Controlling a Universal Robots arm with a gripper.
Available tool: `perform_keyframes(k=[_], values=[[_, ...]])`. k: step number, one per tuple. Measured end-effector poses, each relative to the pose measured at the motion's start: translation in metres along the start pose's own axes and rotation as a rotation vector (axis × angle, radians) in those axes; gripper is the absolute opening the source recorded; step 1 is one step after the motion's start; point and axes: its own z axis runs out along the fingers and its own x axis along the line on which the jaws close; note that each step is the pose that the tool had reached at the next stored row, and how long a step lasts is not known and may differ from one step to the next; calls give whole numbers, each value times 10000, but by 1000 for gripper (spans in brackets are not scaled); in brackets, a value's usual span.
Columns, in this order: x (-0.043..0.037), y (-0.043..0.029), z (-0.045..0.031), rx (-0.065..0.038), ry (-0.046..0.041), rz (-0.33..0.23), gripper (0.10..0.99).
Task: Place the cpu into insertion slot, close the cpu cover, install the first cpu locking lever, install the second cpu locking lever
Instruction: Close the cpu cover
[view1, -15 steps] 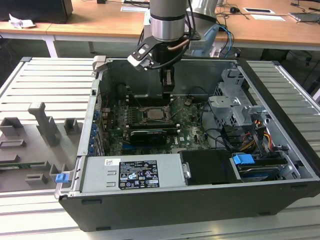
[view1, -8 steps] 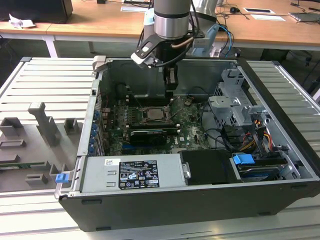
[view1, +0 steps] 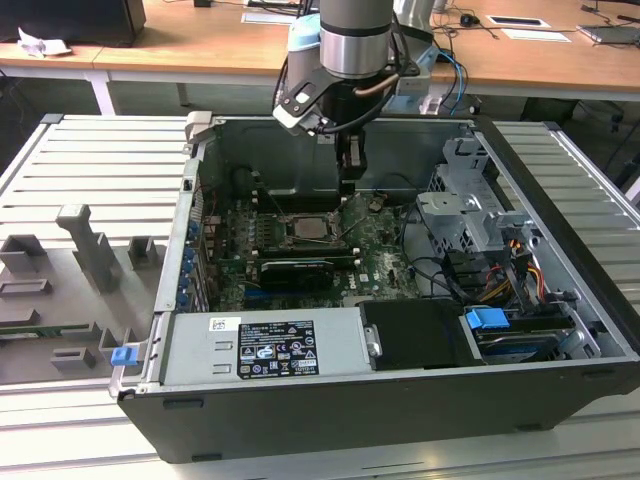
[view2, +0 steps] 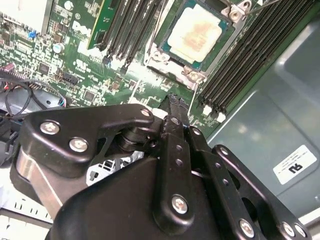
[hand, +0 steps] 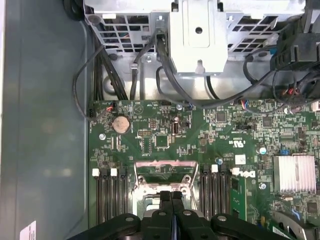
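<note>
The cpu, with a pale silver-beige top, lies flat in the insertion slot on the green motherboard. The silvery cpu cover stands open, tilted up beside the chip. Thin wire levers run beside the socket; whether they are latched is unclear. My gripper is shut with nothing between its black fingers, its tip just off one corner of the socket. In the first wrist view the gripper overlaps the socket frame. The exterior view has the gripper hanging a little above and behind the socket.
Long black memory slots flank the socket on both sides. A metal drive cage with cables stands at the exterior view's right, and a power supply at the front. The case walls enclose the board. Grey fixtures sit outside on the left.
</note>
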Motion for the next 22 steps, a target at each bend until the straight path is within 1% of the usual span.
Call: perform_keyframes(k=[6,10,13,17,22], values=[[3,89,15,7,0,1,106],[8,178,53,13,2,-24,106],[10,204,85,25,2,-32,106],[12,261,131,45,3,-37,106],[14,286,169,51,0,-37,106]])
